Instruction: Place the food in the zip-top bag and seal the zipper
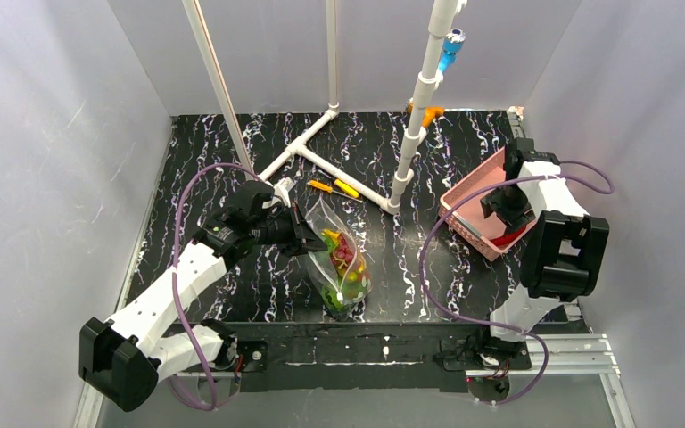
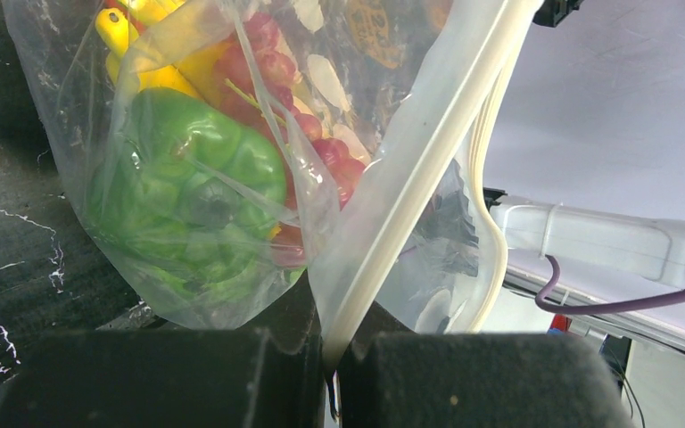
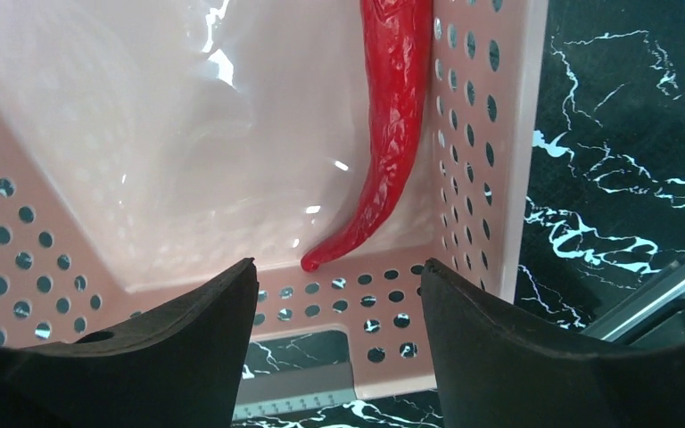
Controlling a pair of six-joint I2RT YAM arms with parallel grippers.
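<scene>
Left jaws pinch shut on the zipper (image 2: 415, 178) of the bag (image 1: 343, 267), mid-surface, with most food (image 2: 187, 178) inside. Right jaws gape over the basket (image 3: 486, 134) at three o'clock, where one pepper (image 3: 392, 125) waits unpacked. Sealing comes after.

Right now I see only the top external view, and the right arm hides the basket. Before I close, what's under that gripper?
Observer: One red pepper lies along the pink basket's perforated wall.
Operator: Is it gripped?
Observer: No. The right gripper is open, with the pepper's tip just ahead of the gap, untouched.
Operator: What is the left gripper pinching?
Observer: It is shut on the zip-top bag's zipper strip.
</scene>
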